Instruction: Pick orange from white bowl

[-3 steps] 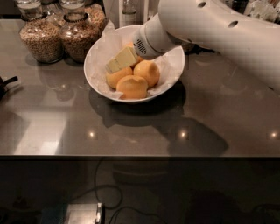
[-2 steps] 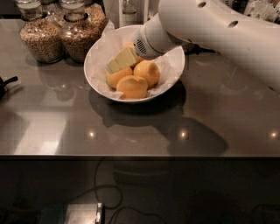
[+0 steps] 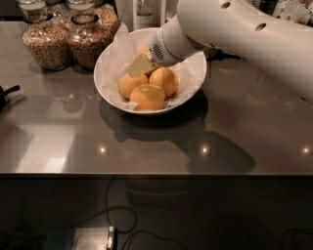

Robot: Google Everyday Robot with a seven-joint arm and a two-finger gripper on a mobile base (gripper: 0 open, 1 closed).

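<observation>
The white bowl [image 3: 193, 83], lined with crinkled white paper, stands on the dark counter at the back middle. Three oranges show in it: one at the left [image 3: 130, 84], one at the front [image 3: 147, 96] and one at the right [image 3: 165, 80]. A fourth orange [image 3: 143, 50] is mostly hidden behind the gripper. My gripper [image 3: 139, 65] reaches in from the right on the white arm [image 3: 234, 34]. Its tip is down inside the bowl, just above the left orange and against the hidden one.
Two glass jars of grain [image 3: 46, 41] [image 3: 90, 41] stand close to the bowl's left. A dark object [image 3: 6, 95] pokes in at the left edge. More containers [image 3: 142, 12] stand behind the bowl. The counter's front edge [image 3: 146, 173] runs across the lower middle.
</observation>
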